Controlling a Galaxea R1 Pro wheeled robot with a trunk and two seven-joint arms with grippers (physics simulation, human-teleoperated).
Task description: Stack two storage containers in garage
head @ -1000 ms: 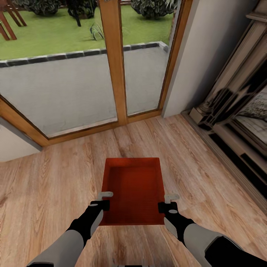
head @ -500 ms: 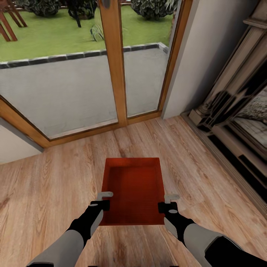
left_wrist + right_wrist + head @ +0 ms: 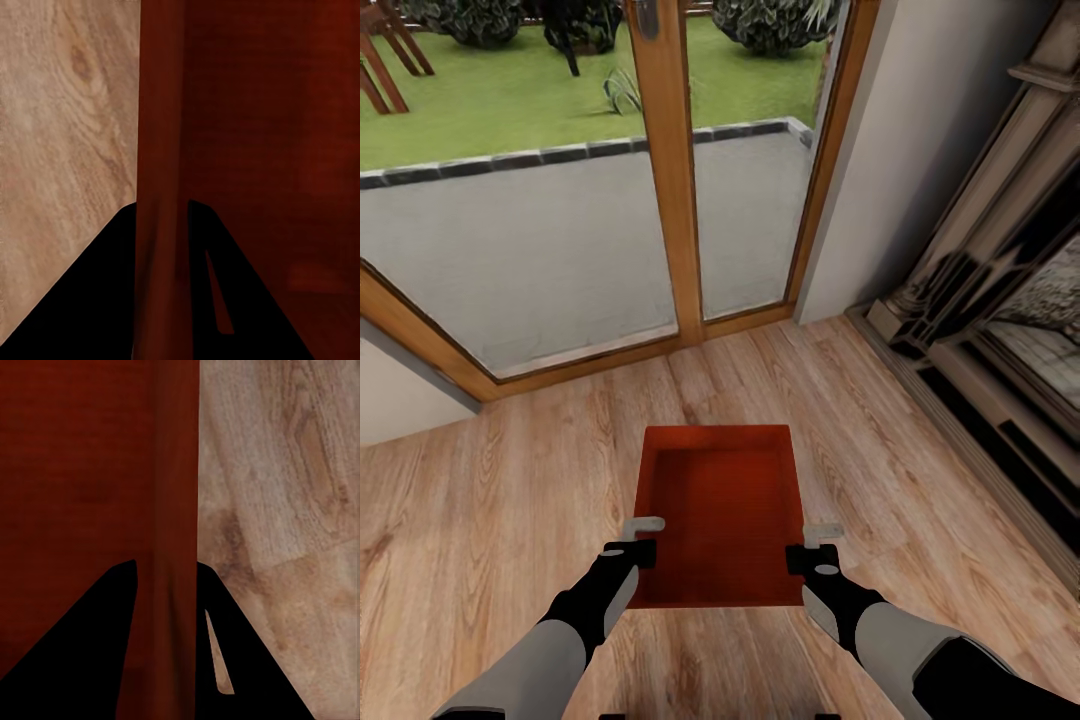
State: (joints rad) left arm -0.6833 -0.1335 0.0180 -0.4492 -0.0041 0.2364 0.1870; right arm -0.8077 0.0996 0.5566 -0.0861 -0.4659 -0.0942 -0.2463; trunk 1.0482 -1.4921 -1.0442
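Both pincers, left [image 3: 644,538] and right [image 3: 812,545], clamped over opposite long walls of one red-orange storage container [image 3: 722,510], above wood-plank floor [image 3: 510,500] near glass doors [image 3: 610,200]; likely light, stiff, best gripped by rims.

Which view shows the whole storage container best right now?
The head view: the whole red-orange storage container shows, held between both claws over the wood-plank floor. The wrist views show one side wall each, pinched between dark fingers.

- Red-orange rectangular plastic storage container [image 3: 722,510]: smooth, slightly glossy walls
- Light wood-plank floor [image 3: 490,520]: matt, visibly grained
- Orange-brown wooden door frame [image 3: 670,180]: smooth, satin, holding clear glass
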